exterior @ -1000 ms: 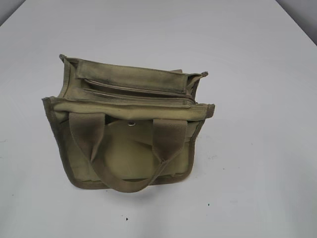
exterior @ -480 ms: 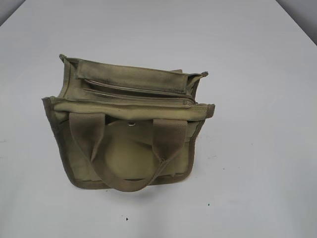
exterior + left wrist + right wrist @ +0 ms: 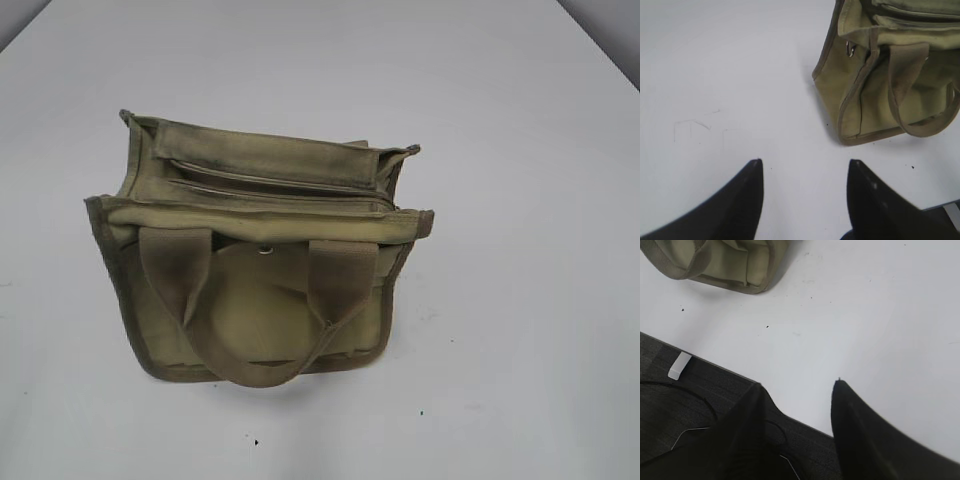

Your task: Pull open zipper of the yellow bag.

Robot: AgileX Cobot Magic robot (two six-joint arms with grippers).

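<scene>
The yellow bag stands upright at the middle of the white table, its two webbing handles hanging down the front. The zipper runs straight across the top panel and looks closed. No arm shows in the exterior view. My left gripper is open above bare table, with the bag ahead to its right. A small silver metal piece hangs at the bag's near corner. Over the table's front edge my right gripper is open and holds nothing. The bag's lower corner lies far up to its left.
A round snap button sits on the front pocket between the handles. In the right wrist view the table's front edge gives way to dark floor with a thin cable and a white tag.
</scene>
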